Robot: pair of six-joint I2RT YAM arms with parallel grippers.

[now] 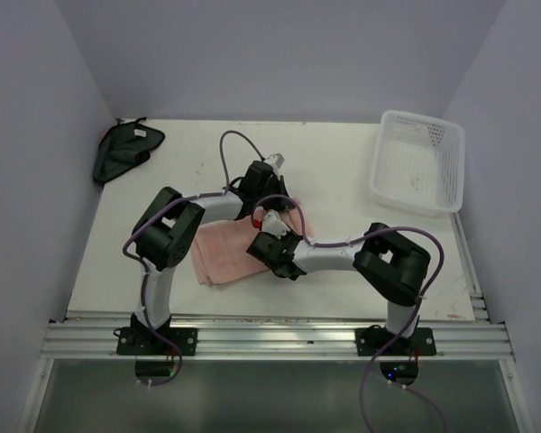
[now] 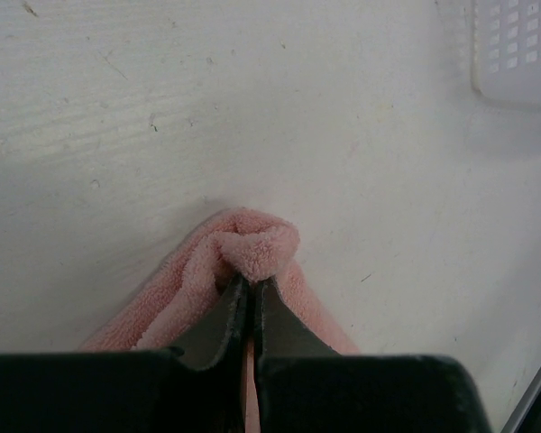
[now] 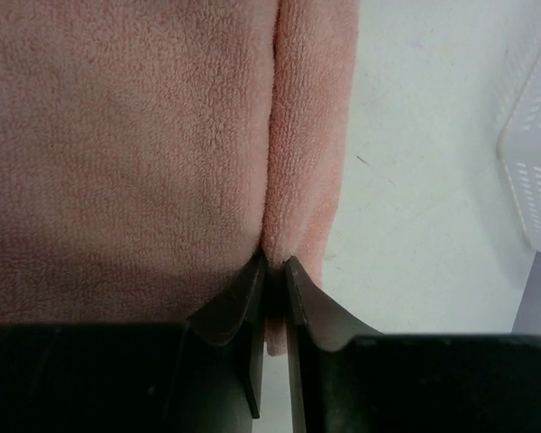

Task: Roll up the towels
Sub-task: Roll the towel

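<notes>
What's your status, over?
Left fingers shut on pink towel corner. Right fingers shut on its folded edge. Dark cloth far left, untouched. Nothing in the way.

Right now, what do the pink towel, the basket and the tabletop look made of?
The pink towel looks like soft terry cloth, likely cotton: fuzzy looped pile, matte, bunching where it is pinched. The basket looks like white moulded plastic, slightly glossy, with a regular grid of holes in thin rigid walls. The tabletop looks like hard white board, perhaps painted or laminated: matte, with scuffs and specks.
</notes>
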